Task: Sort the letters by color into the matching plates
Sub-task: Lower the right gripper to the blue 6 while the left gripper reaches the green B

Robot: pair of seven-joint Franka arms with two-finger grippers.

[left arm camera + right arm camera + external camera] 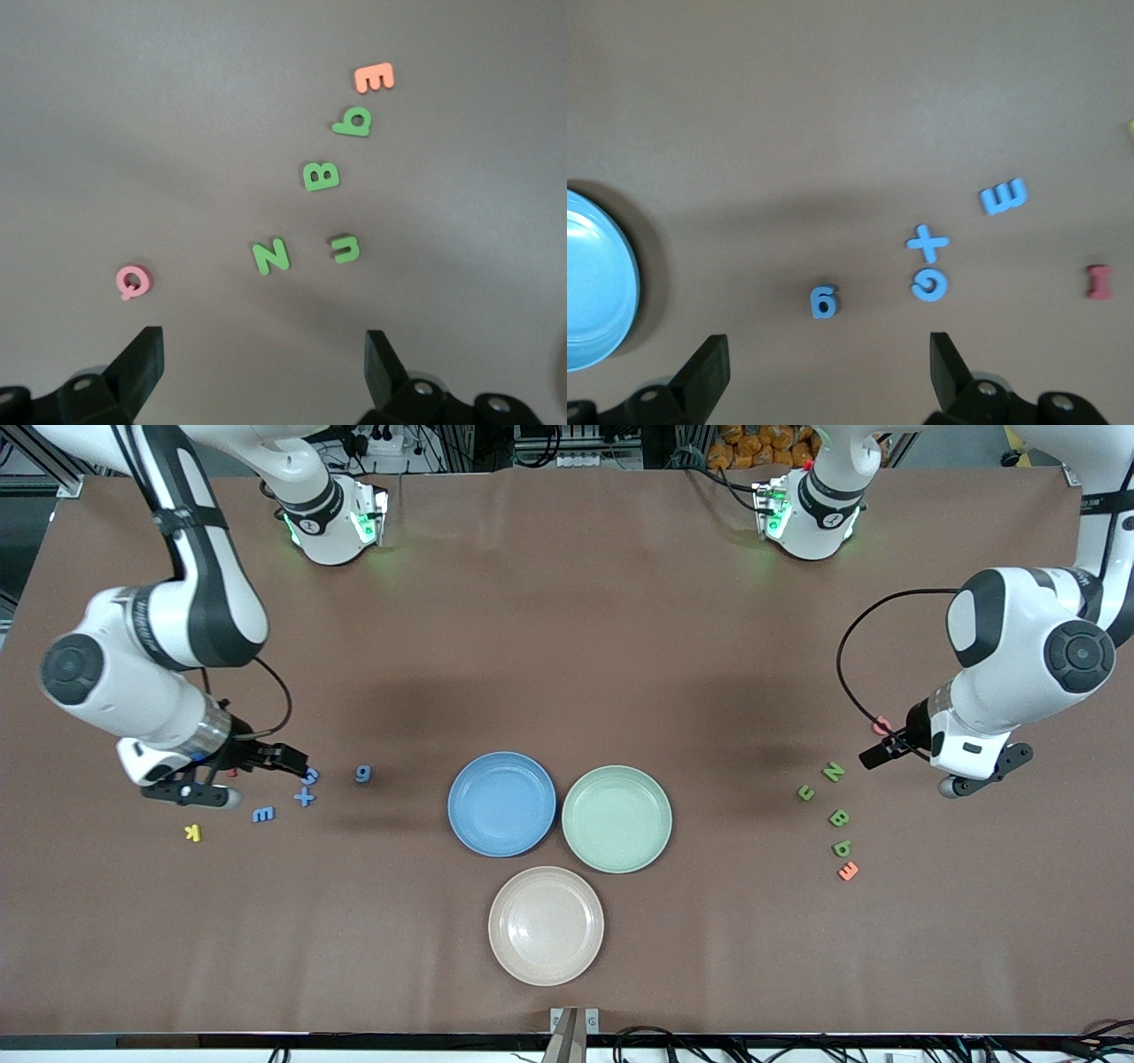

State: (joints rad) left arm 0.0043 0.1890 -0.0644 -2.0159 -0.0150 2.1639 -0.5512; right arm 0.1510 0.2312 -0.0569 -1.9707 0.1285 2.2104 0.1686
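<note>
Two arms hang over a brown counter (pixel 567 602), jaws wide open and empty.

The counter is matte brown and faintly creased; cables and metal framing run along the frame's top edge. At centre sit the blue plate (pixel 501 804) and the green plate (pixel 617 818), rims touching, with a beige plate (pixel 546 926) just below them. Blue letters (pixel 304 796) lie scattered at lower left of the frame beside the right gripper (pixel 301 766); green letters (pixel 836 816) trail down at lower right beside the left gripper (pixel 873 757). A yellow K (pixel 192 833), an orange E (pixel 848 871) and a pink Q (pixel 134 282) lie among them.
</note>
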